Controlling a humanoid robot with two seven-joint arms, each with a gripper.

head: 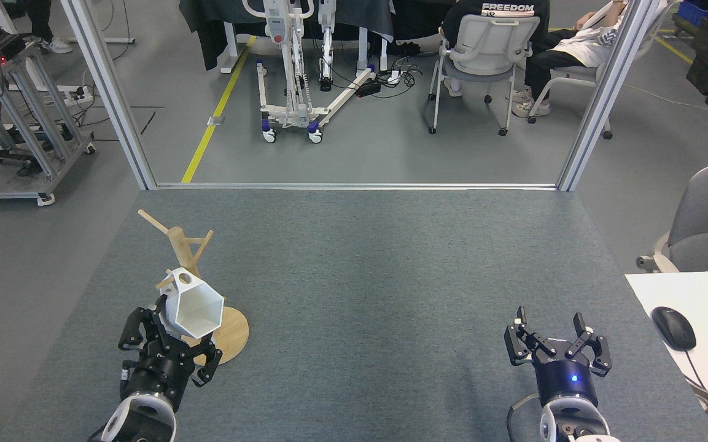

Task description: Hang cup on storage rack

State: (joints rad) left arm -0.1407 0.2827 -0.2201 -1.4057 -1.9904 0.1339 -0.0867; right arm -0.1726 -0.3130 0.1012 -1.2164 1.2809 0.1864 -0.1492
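A: State the finish of the cup (193, 309).
B: Matte white throughout, faceted faces shading to pale grey; no print.

A: The storage rack (183, 245)?
B: Light natural wood on post, pegs and disc base; faint grain only.

A: The surface (366, 276)?
B: Uniform grey-green felt, fine speckle, no markings.

A: Both pincers?
B: Left pincer (166, 344): black, with a small blue indicator light and a white-grey wrist section. Right pincer (555, 350): black, brighter blue light, white-grey wrist.

A: Surroundings?
B: Grey floor (390, 141) with two yellow lines (212, 116); silver frame posts (108, 92); white desk (679, 301) carrying a black mouse (673, 328).
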